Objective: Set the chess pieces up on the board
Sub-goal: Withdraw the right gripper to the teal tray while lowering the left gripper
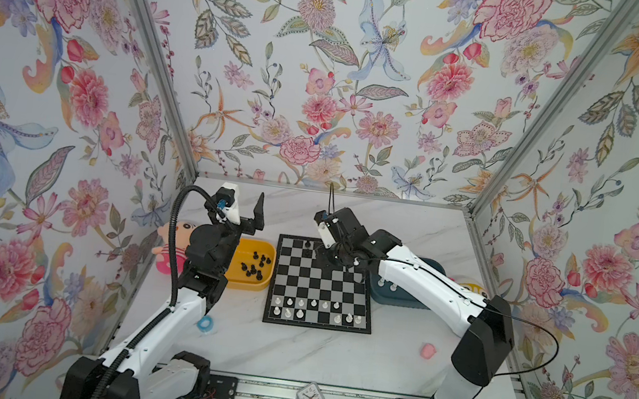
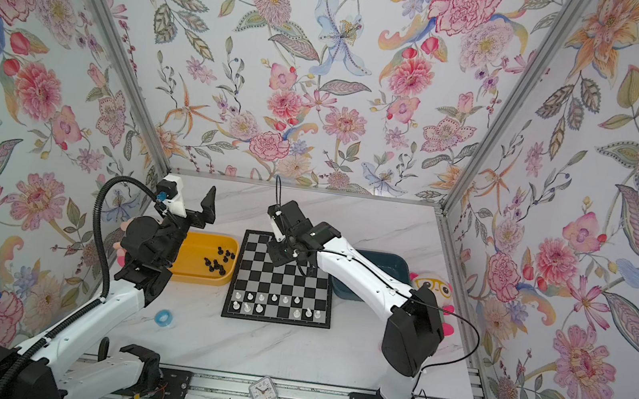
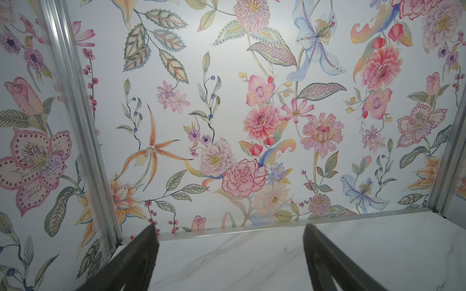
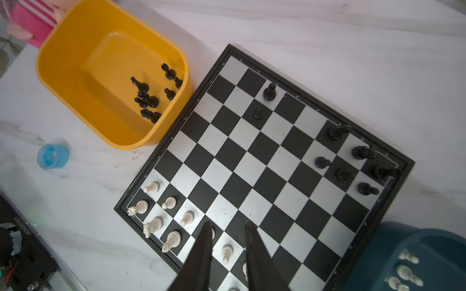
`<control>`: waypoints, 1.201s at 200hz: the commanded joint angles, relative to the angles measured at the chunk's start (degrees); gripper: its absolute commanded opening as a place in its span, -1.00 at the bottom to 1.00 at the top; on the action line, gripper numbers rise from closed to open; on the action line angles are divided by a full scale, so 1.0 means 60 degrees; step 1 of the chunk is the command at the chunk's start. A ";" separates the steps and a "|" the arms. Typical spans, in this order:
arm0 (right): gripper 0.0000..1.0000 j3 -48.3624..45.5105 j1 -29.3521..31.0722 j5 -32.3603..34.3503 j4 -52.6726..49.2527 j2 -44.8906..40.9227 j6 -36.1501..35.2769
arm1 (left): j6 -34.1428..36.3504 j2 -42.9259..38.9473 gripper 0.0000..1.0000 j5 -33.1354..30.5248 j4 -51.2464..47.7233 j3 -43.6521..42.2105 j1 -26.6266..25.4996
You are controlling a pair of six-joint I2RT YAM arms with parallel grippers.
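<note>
The board (image 1: 321, 284) lies at the table's middle in both top views. Several white chess pieces (image 1: 311, 309) stand on its two near rows. Black chess pieces (image 4: 363, 156) stand in a far corner, and two more (image 4: 269, 92) further along the far side. My right gripper (image 4: 228, 224) hangs above the board, jaws a little apart with nothing between them. My left gripper (image 3: 229, 226) is raised beside the yellow tray (image 1: 271, 253), pointing at the back wall, open and empty. Several black pieces (image 4: 148, 98) lie in the yellow tray, and white ones (image 4: 406, 272) in the dark blue tray (image 1: 380, 296).
A plush doll (image 1: 171, 242) lies left of the yellow tray and another plush toy (image 2: 432, 286) right of the blue tray. A small blue cup (image 4: 53, 156) and a pink object (image 1: 428, 350) sit on the marble table. A small clock (image 1: 310, 398) stands on the front rail.
</note>
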 commanded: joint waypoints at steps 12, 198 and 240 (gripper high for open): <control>-0.44 -0.1272 -0.0866 -0.0655 0.2551 -0.1425 -0.0464 | -0.0894 0.0109 0.77 -0.0626 -0.1508 0.1084 -0.0108; -0.42 -0.3685 -0.4767 -0.2865 0.5521 -0.2840 0.0871 | -0.1323 0.2788 0.71 -0.2837 -1.2572 0.5933 -0.0396; -0.43 -0.3407 -0.4438 -0.1913 0.5432 -0.2867 0.0942 | -0.1262 0.3720 0.66 -0.1591 -1.2819 0.5747 0.0449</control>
